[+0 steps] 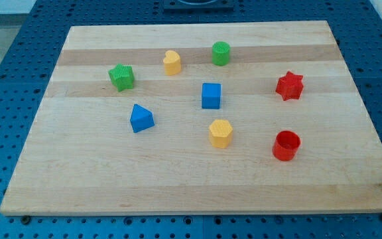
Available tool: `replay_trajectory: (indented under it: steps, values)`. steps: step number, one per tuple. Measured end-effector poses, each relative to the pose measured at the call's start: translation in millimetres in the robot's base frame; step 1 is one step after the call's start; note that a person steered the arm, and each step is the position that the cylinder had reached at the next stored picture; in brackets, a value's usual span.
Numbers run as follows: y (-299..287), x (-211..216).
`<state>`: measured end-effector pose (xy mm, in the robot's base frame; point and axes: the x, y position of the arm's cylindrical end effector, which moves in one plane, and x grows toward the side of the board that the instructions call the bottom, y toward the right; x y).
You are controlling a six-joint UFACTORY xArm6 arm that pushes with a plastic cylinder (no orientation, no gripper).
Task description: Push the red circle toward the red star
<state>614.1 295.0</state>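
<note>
Taking the red circle (286,145) as my landmark, it sits nearest the view's bottom on the wooden tabletop (178,192). A dark blur shows at the view's right edge, below and right of the circle; whether that is my tool I cannot tell, so I cannot place my tip, nor say that it touches anything. Left of the circle stands a yellow block (221,133), and further left a blue triangle (141,118). Above the circle, apart from it, stands the red star (289,86). Up and left come a blue cube (211,95), a green star-like block (121,77), another yellow block (172,63) and a green cylinder (221,53).
</note>
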Motion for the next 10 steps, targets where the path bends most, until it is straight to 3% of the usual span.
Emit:
replay_trajectory:
  steps: [1,3,5,6,10]
  values:
    - [-19.0,2.0]
    - [-168.3,-28.6]
    - [-144.7,-108.6]
    - [-168.4,-126.8]
    - [-193.4,-121.1]
